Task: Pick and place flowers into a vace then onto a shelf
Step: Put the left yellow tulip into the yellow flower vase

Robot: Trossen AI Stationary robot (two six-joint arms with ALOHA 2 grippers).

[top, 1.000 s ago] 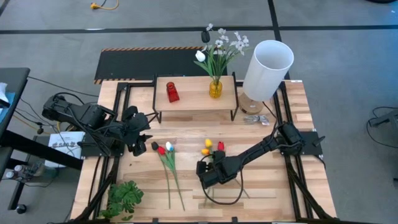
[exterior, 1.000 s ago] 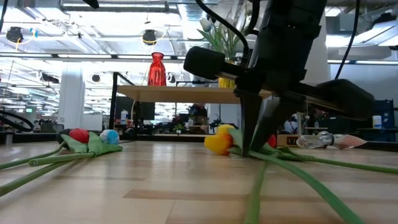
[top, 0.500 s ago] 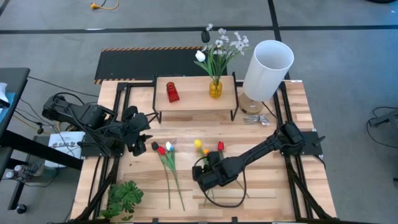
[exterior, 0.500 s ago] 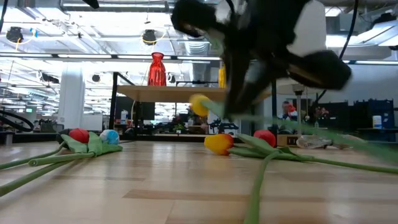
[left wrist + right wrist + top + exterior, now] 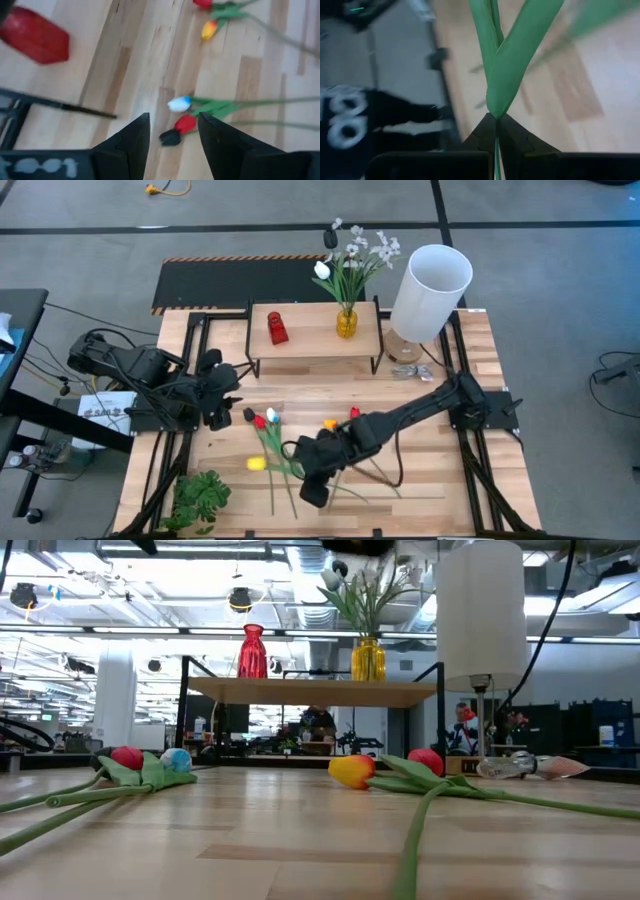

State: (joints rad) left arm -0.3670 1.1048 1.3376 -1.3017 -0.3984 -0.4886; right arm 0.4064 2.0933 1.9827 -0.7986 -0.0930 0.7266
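My right gripper point(image 5: 300, 470) is shut on a yellow tulip whose head point(image 5: 256, 464) hangs over the table's near middle. In the right wrist view its green leaves point(image 5: 510, 55) rise from the shut fingers point(image 5: 496, 131). Red, white and dark tulips point(image 5: 262, 419) lie flat on the table, and an orange and a red one point(image 5: 342, 419) lie to their right, also showing in the low view point(image 5: 352, 771). My left gripper point(image 5: 172, 131) is open and hovers left of the three tulips point(image 5: 222, 392). A yellow vase with flowers point(image 5: 346, 322) stands on the shelf point(image 5: 310, 338). My right gripper pinches the yellow tulip's stem just below the base of its leaves point(image 5: 496, 112), between the two fingertips. The flower is lifted clear of the table. It lies roughly level, its head pointing toward the table's left edge.
A red vase point(image 5: 277, 328) also stands on the shelf. A white-shaded lamp point(image 5: 430, 285) rises at the far right, with crumpled wrappers point(image 5: 412, 372) by its base. A leafy green sprig point(image 5: 200, 498) lies at the near left corner. A black panel point(image 5: 230, 275) lies behind the shelf.
My right gripper has risen from the table with the yellow tulip, moved toward the table's left and near edges, and turned. The tulip, first lying beside the orange and red ones, is now lifted clear, its head swung toward the left near side.
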